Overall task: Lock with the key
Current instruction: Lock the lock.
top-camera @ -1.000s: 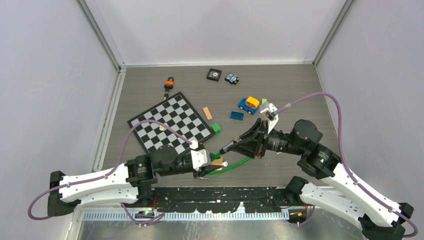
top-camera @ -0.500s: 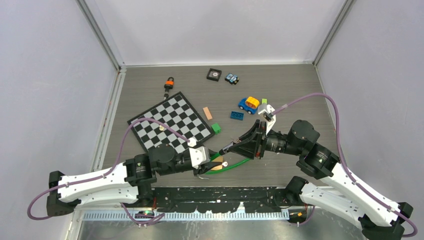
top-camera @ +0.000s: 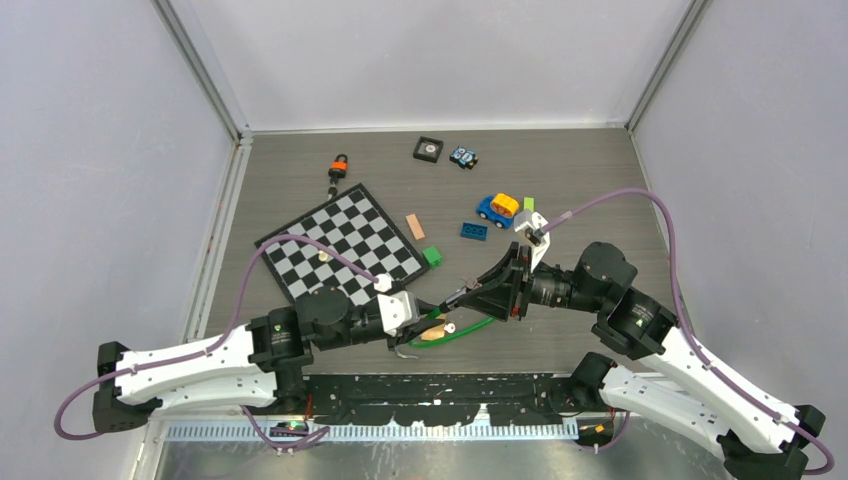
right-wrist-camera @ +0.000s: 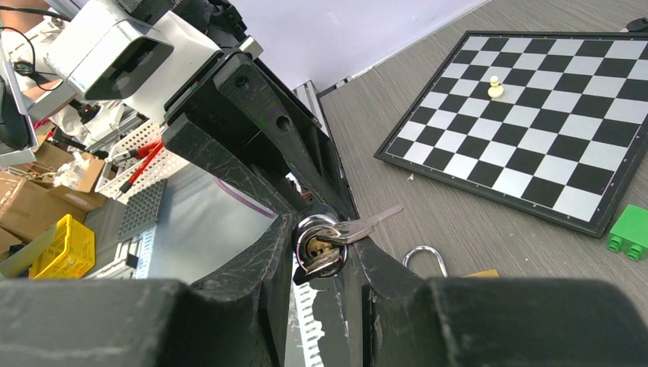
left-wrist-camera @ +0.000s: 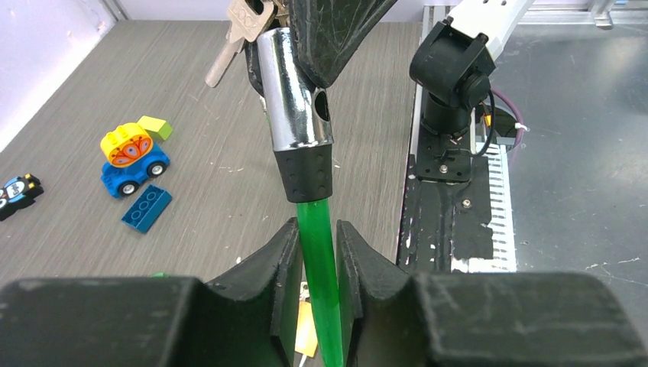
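Observation:
A cable lock with a chrome cylinder (left-wrist-camera: 294, 99) and a black collar hangs above the table between the two arms. Its green cable (left-wrist-camera: 321, 260) runs down between my left gripper's (left-wrist-camera: 317, 256) fingers, which are closing on it. My right gripper (right-wrist-camera: 321, 252) is shut on the chrome cylinder (right-wrist-camera: 319, 246) from the sides. A silver key (right-wrist-camera: 367, 225) on a ring sticks out of the cylinder's brass face, and the key (left-wrist-camera: 237, 30) also shows at the top of the left wrist view. From above, the grippers (top-camera: 425, 318) (top-camera: 452, 298) meet near the front edge, with the green cable (top-camera: 470, 327) looping right.
A small brass padlock (top-camera: 433, 333) lies under the grippers. A chessboard (top-camera: 340, 245) with a white pawn lies to the left. Further back are an orange padlock (top-camera: 339, 166), a toy car (top-camera: 497, 207), a blue brick (top-camera: 474, 231), a green brick (top-camera: 432, 256) and a black square (top-camera: 428, 149).
My left gripper's fingers have closed in on the green cable. Both arms have shifted slightly, and the right gripper still holds the cylinder.

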`<state>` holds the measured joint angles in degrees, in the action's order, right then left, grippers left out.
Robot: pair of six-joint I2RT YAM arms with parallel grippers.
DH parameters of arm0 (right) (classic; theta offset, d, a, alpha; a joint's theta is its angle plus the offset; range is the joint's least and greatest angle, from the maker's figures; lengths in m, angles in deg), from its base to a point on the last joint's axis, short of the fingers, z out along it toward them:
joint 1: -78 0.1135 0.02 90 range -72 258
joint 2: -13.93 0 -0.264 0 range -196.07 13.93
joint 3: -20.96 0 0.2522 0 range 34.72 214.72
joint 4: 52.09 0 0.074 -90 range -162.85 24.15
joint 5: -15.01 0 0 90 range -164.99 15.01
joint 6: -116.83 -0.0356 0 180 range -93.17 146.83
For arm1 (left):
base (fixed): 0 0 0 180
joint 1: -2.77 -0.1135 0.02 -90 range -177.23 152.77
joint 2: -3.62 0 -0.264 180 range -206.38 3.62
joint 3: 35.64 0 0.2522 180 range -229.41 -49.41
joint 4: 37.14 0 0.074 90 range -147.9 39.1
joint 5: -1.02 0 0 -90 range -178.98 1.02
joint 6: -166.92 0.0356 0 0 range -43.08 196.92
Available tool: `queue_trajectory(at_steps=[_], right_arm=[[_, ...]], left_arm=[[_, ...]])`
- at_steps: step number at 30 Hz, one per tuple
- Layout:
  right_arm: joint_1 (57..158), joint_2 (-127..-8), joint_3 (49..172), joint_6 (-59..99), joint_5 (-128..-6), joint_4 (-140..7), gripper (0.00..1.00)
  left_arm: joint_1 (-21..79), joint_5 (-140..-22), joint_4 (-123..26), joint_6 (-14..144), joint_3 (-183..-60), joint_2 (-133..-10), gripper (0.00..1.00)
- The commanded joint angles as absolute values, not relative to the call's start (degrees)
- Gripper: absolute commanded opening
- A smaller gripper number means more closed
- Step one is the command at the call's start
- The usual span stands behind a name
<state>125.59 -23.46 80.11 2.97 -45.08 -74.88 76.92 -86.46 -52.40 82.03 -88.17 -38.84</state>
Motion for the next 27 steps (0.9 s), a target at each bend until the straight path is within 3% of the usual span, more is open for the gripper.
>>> queue_trajectory(at_steps=[1, 8, 13, 18, 23, 27], right_arm=[[125.4, -22.6, 80.0, 3.7, -44.4, -71.7, 0.01], [125.4, -22.6, 79.4, 3.3, -44.3, -71.4, 0.01], [125.4, -22.1, 79.1, 3.4, -44.9, -72.2, 0.01], [125.4, -21.8, 80.6, 3.4, -46.9, -76.3, 0.01], [125.4, -23.1, 83.2, 0.4, -50.6, -81.8, 0.33], [125.4, -25.3, 86.6, -5.0, -53.7, -86.9, 0.51]], left_arm=[[77.2, -86.7, -48.7, 82.2, -90.5, -39.0, 0.25], [77.2, -86.7, -47.8, 82.1, -90.6, -39.6, 0.27], [77.2, -87.2, -48.5, 82.3, -90.8, -39.7, 0.00], [77.2, -88.5, -50.6, 82.9, -90.9, -39.5, 0.00], [77.1, -91.2, -56.7, 86.2, -92.1, -40.5, 0.00], [77.2, -94.2, -62.2, 90.4, -94.4, -42.4, 0.00]])
